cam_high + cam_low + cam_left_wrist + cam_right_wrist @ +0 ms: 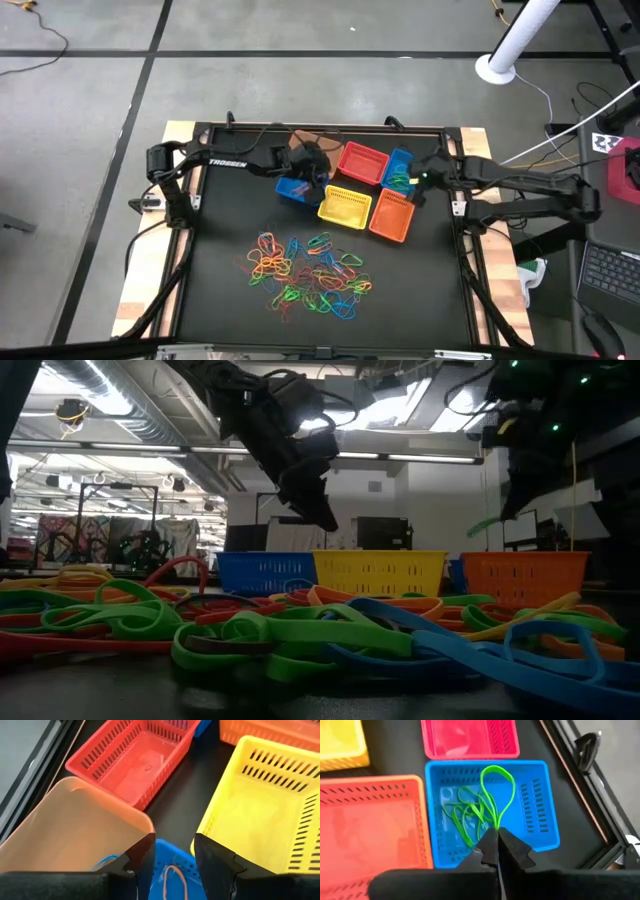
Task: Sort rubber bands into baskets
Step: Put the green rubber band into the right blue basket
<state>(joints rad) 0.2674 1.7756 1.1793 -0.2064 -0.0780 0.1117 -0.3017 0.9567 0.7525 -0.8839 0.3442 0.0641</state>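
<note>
My right gripper [496, 842] was pinched shut on a green rubber band [496, 795], a limp, light loop dangling over the blue basket [540, 805] that already held green ones; thin and stretchy, it was best nipped on one strand. My left gripper [172, 852] hung open and empty above the other blue basket [292, 187], wrist pitched downward, with the loose pile [305, 272] nearer me.

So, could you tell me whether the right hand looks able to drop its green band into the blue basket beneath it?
Probably yes. The right hand, shut on a green rubber band, hangs directly over the open blue basket, which already holds green bands; nothing lies between them.
</note>
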